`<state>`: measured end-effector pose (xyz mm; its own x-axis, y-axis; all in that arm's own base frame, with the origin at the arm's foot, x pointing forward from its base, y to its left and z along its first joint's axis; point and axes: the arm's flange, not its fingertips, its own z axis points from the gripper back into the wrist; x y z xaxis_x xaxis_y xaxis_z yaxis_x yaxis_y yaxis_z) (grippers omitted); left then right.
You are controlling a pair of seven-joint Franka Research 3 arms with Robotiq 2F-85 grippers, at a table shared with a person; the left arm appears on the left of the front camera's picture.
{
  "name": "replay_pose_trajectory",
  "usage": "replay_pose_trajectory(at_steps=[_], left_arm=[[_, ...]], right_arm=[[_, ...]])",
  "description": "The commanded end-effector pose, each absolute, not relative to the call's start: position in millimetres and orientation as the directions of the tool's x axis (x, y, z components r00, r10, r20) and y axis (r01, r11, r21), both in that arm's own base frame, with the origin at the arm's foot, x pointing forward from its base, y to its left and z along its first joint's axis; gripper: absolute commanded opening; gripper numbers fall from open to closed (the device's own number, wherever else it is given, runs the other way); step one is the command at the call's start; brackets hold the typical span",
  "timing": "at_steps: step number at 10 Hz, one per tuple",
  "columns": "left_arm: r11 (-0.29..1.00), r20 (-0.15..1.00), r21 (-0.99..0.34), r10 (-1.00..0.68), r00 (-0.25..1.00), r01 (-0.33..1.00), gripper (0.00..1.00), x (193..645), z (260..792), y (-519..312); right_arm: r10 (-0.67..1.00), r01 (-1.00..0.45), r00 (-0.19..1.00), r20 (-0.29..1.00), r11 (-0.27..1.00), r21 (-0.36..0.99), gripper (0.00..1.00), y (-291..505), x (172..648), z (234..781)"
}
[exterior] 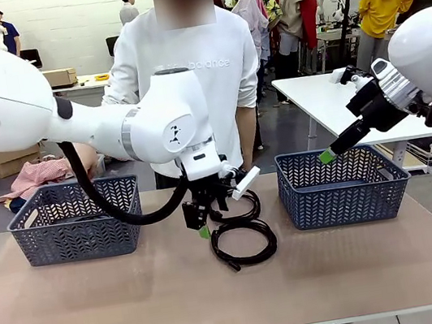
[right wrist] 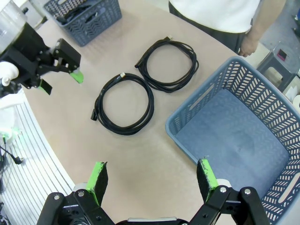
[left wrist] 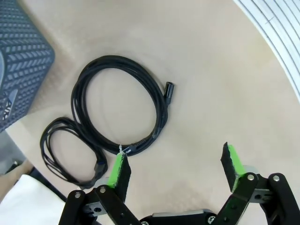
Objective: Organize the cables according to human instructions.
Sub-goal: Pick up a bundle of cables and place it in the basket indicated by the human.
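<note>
**Hovering over loose cords, L gripper poised for a pick**

Two of the cables lay mid-table btwn the baskets, each a flat black coil: the near coil (right wrist: 100, 104) on the robot's side and the far coil (right wrist: 143, 65) on the person's side, just beside each other, rims touching or almost so. The near coil's plug end pointed outward from its ring.

The L gripper (exterior: 202, 228) hung low above the near coil's left edge w/ jaws spread wide and nothing btwn the green pads. Its wrist cam showed that coil (left wrist: 117, 59) just ahead of the open gripper (left wrist: 174, 159), cord not yet straddled, w/ the far coil (left wrist: 43, 143) off to its left. The R gripper (exterior: 328, 156) sat raised over the R basket (exterior: 344, 191), also wide open and empty (right wrist: 152, 168); that basket's floor was bare. The L basket (right wrist: 82, 21) held dark coils, prob. cables already sorted.

The person (exterior: 190, 76) stood at the far side of the table (exterior: 100, 312), one hand (right wrist: 248, 44) down by the edge; no pointing gesture was visible.

Judged step: approach to a grasp, w/ half the sorting apparently done. The next move called for lowering the L gripper so one finger dropped inside the ring and one outside, closing on the whole cord bundle, not one strand, then lifting clear of the neighbouring coil. Which basket it should go to hung on the person's say; nothing seen settled that.
</note>
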<state>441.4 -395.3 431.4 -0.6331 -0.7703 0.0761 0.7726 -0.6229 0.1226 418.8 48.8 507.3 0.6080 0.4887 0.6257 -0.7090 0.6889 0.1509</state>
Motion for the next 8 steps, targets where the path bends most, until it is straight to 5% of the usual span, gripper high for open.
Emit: replay_pose_trajectory(at_steps=[1, 8], left_arm=[[-0.613, 0.082, 0.129, -0.777, -0.624, 0.779, 1.00, 441.7, 436.8, -393.0], [-0.618, 0.077, 0.128, -0.773, -0.629, 0.775, 1.00, 443.5, 433.9, -395.0]], right_arm=[[0.478, -0.716, 0.599, 0.643, 0.679, 0.162, 1.00, 47.6, 420.8, 507.5], [0.478, -0.716, 0.599, 0.643, 0.679, 0.162, 1.00, 47.6, 420.8, 507.5]])
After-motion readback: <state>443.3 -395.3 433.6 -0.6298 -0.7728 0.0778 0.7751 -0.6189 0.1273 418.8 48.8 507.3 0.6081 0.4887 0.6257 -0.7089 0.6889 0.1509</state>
